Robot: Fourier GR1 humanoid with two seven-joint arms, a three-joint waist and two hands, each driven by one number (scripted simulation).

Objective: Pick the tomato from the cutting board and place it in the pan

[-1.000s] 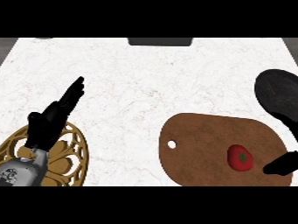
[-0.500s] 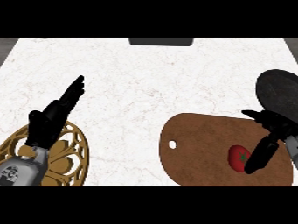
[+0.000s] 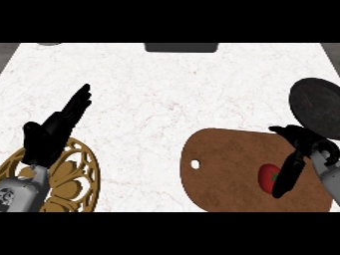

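At the near left, my left hand (image 3: 51, 132) rests above a golden round trivet (image 3: 77, 174), with the fingers straight and pointing to the far side. It has no work in this task, so I park it there, out of the way. The white table (image 3: 165, 99) spreads across the middle.

More to the right lies the brown cutting board (image 3: 224, 154). The tomato (image 3: 266, 177) sits on its right part, not far from the edge. My right hand (image 3: 301, 142) is over this part of the board. Its fingers (image 3: 286, 177) point to the far left, and the thumb hangs down, just at the right side of the tomato and covering a little of it. They are not closed around it, so the hand holds nothing.

I judge this is the approach for the grasp. The hand stands on the right side because the black pan (image 3: 323, 107) waits just beyond the board's far right corner, so the carry should be short.
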